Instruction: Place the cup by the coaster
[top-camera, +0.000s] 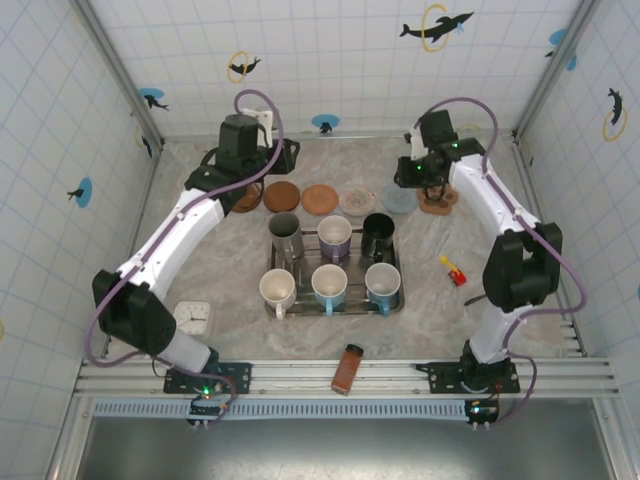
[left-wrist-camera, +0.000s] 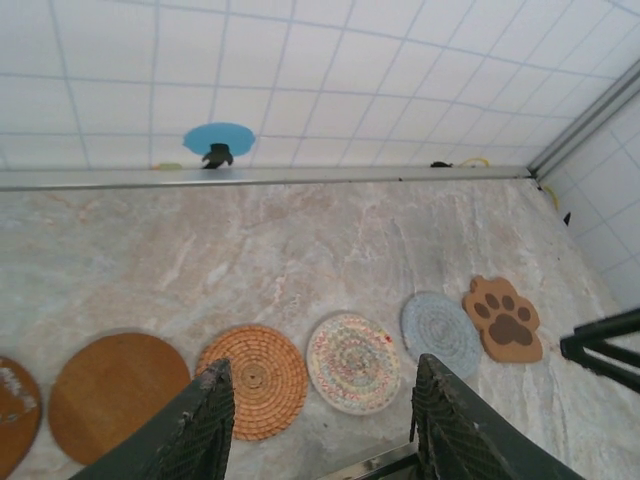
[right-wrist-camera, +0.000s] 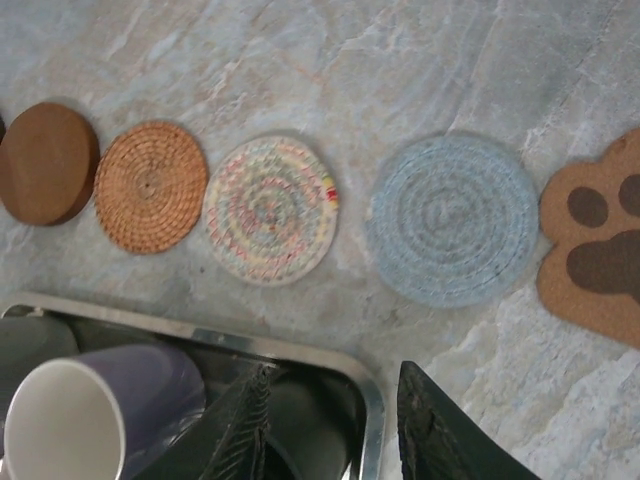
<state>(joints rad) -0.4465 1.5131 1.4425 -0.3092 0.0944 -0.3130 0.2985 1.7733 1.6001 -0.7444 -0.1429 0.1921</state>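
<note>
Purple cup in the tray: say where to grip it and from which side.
Pinch the rim of the purple cup, wall between the jaws, from above: it seems upright, mouth open, while the grey cup and black cup flank its sides.

We count six cups (top-camera: 335, 235) in one rectangular steel tray (right-wrist-camera: 150, 322). Along the far side of the counter lie five round coasters (top-camera: 320, 198) and one brown paw-shaped coaster (top-camera: 438, 200).
</note>
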